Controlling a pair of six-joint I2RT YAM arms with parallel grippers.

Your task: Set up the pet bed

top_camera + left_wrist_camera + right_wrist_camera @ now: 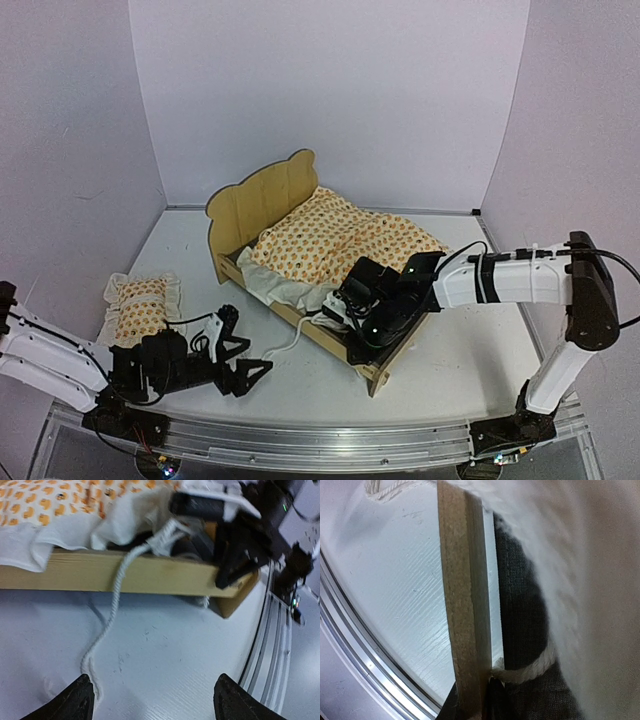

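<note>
Pet bed (262, 200) stands mid-table, headboard at the far left and foot at the near right, with the orange-dotted cover (340, 240) spread on it. We see the left fingers (75, 702) apart over the table (450, 350), beside a white cord (112, 610) trailing off the near rail. The right fingers (232, 565) reach into the foot corner; we cannot tell their state. A pillow (140, 308) lies at the left.

Tan plywood pet bed (258, 203), dark grey base (520, 605), orange-dotted cream cover (345, 240) and pillow (140, 310), white cord (114, 611).
</note>
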